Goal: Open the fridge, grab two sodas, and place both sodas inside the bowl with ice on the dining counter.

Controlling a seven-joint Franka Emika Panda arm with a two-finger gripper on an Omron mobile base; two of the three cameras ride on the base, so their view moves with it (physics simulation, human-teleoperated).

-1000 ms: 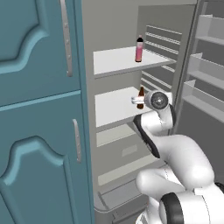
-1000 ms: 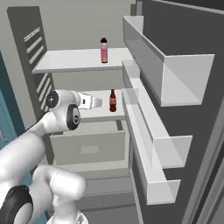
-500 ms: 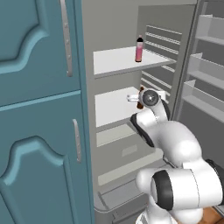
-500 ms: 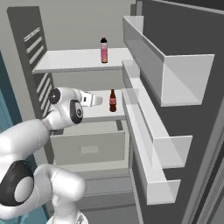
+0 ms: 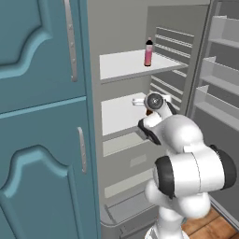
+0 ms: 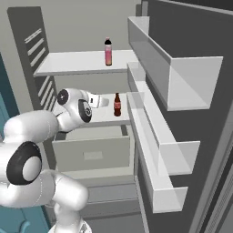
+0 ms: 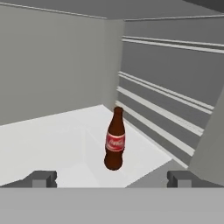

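Left base view – fridge (image 5: 126,28): door swung wide, white shelves bare to see.
Left base view – pink soda (image 5: 148,52): upright on the upper shelf (image 5: 126,63), toward its right.
Left base view – arm: reaches into the middle shelf level; the pincer itself shows just left of the wrist.
Right base view – brown soda (image 6: 117,104): upright on the middle shelf (image 6: 107,119), near the door bins (image 6: 157,136).
Right base view – pincer (image 6: 105,101): just left of the brown soda, apart from it.
Right base view – pink soda (image 6: 108,51): one shelf higher.
Hand view – pincer (image 7: 112,178): fingertips spread wide, holding nothing.
Hand view – brown soda (image 7: 115,140): upright ahead, centred between the tips, untouched.
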